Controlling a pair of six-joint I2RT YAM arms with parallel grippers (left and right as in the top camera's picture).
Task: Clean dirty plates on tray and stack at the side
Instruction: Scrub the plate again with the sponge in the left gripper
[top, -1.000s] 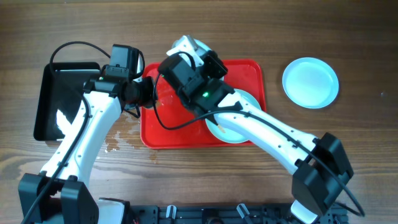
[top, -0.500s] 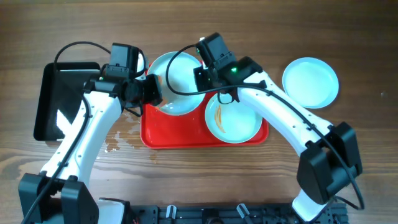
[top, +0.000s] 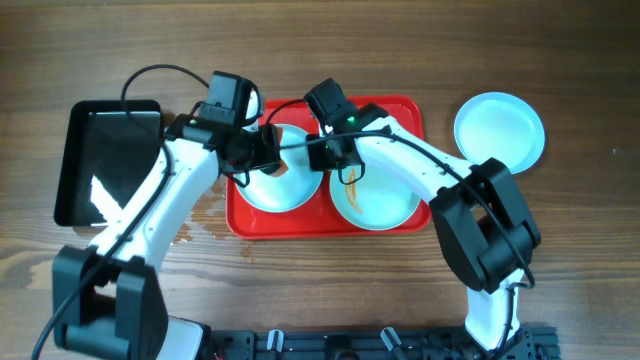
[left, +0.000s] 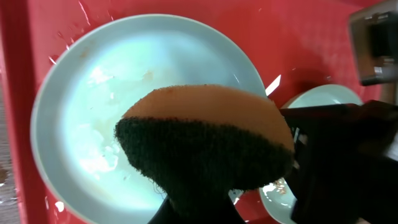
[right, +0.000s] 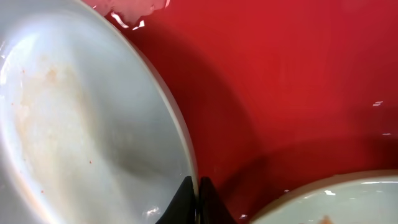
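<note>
On the red tray (top: 405, 112) lie two pale plates. My right gripper (top: 325, 157) is shut on the right rim of the left plate (top: 283, 185); the right wrist view shows its fingertips (right: 197, 196) pinching that rim, with faint orange smears on the plate (right: 68, 118). Over the same plate my left gripper (top: 270, 157) is shut on an orange sponge with a black scrub side (left: 205, 137). The left wrist view shows this plate (left: 106, 93) wet, with small specks. An orange-brown streak marks the right plate (top: 385, 200). A third plate (top: 500, 132) lies on the table right of the tray.
A glossy black tray (top: 105, 165) sits at the far left of the wooden table. Water is spilled on the table (top: 200, 215) by the red tray's left front corner. The two arms' wrists nearly touch above the red tray's middle.
The right gripper has brought the plate it holds from the tray's back edge down flat onto the tray's left half. The left gripper with the sponge has moved right, over that plate.
</note>
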